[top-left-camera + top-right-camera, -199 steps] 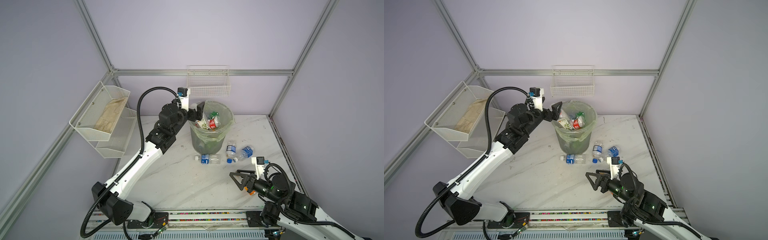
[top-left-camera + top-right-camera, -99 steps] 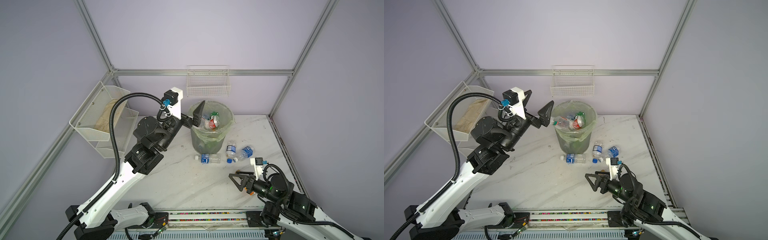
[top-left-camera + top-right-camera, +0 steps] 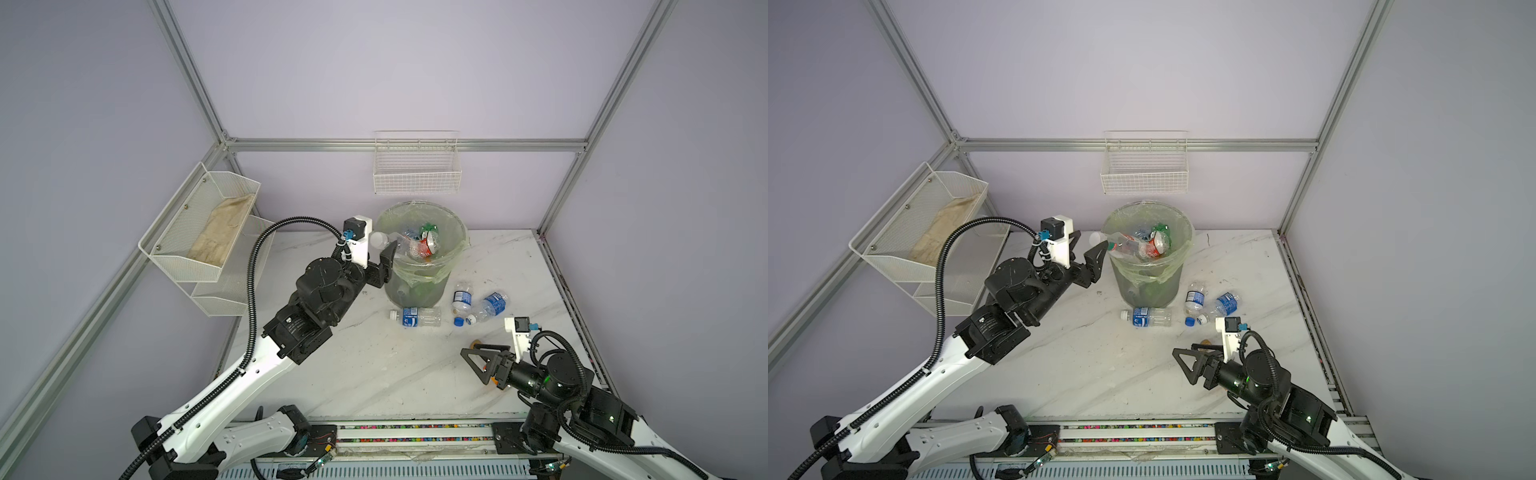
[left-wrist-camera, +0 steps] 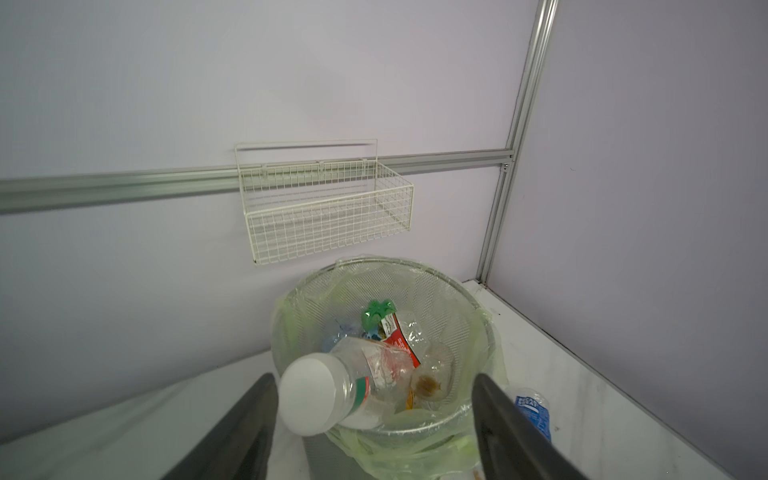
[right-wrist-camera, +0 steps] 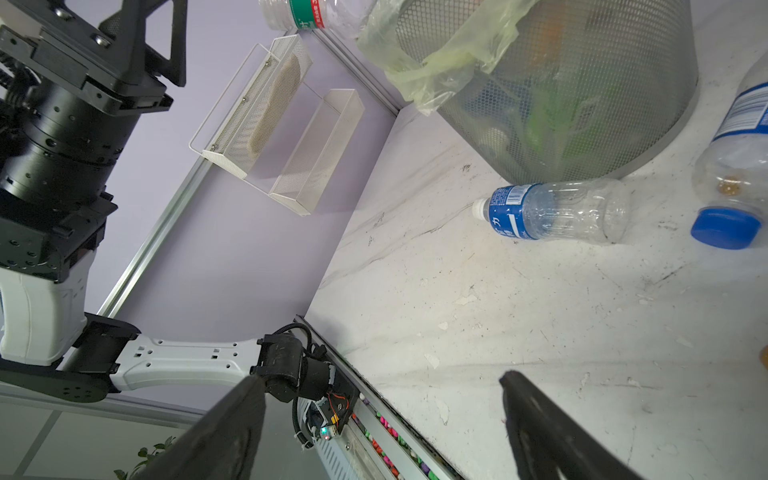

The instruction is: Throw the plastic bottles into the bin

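The bin (image 3: pixel 415 286) (image 3: pixel 1146 286) stands at the back of the table, its green liner over the rim (image 4: pixel 415 266), with several plastic bottles heaped inside. One clear bottle (image 4: pixel 353 386) (image 3: pixel 1121 245) lies across the near rim, its white cap (image 3: pixel 378 240) sticking out. My left gripper (image 3: pixel 1088 249) (image 4: pixel 374 390) is open just outside that rim, one finger beside the cap and nothing gripped. Three blue-labelled bottles (image 3: pixel 415 316) (image 3: pixel 462 297) (image 3: pixel 490 305) lie on the table in front of the bin. My right gripper (image 3: pixel 473 365) (image 5: pixel 380 390) is open and empty, low over the front right.
A white wire basket (image 3: pixel 415 174) hangs on the back wall above the bin. Two mesh shelves (image 3: pixel 199 232) jut from the left wall, a cloth in the upper one. A small orange-brown piece (image 3: pixel 475 343) lies by my right gripper. The arms' rail (image 3: pixel 415 432) runs along the front edge.
My left gripper has drawn back from over the bin and come down to the left of its rim, jaws somewhat narrower. The white-capped bottle now rests on the rim. The right arm barely moved.
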{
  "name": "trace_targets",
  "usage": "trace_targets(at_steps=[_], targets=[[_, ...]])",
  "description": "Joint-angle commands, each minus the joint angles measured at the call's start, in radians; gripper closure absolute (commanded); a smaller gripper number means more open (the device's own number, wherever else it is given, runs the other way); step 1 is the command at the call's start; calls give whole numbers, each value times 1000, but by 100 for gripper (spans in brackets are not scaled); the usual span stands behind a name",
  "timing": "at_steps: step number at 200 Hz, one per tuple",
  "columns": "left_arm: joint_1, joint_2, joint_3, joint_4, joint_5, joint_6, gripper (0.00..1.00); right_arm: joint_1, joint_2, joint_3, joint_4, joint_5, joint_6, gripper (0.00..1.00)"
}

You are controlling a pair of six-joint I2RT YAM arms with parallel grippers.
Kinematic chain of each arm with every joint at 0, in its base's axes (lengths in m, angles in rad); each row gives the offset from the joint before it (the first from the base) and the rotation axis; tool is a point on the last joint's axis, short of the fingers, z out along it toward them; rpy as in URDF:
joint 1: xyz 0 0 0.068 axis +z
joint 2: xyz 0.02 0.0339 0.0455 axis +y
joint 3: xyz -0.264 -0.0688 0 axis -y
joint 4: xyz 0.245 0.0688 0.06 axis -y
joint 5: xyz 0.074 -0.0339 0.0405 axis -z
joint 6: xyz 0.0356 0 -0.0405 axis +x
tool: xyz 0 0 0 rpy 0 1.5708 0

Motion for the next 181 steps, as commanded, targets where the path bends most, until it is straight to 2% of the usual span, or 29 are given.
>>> trace_targets(at_steps=[1,31,84,141,162,181], targets=[[41,11,-26,-14,49,-131,35,2,-5,-11,0,9,13,9],[75,106,12,-13,143,-172,45,2,6,-6,-1,13,7,9],[117,321,186,-10,249,-215,56,2,-51,-10,-62,33,19,9],[126,550,485,-57,295,-202,56,2,-100,14,-135,62,19,9],[129,584,521,-77,302,-204,56,2,-114,20,-154,66,19,9],[128,563,489,-65,307,-219,56,2,-125,29,-173,74,15,9]])
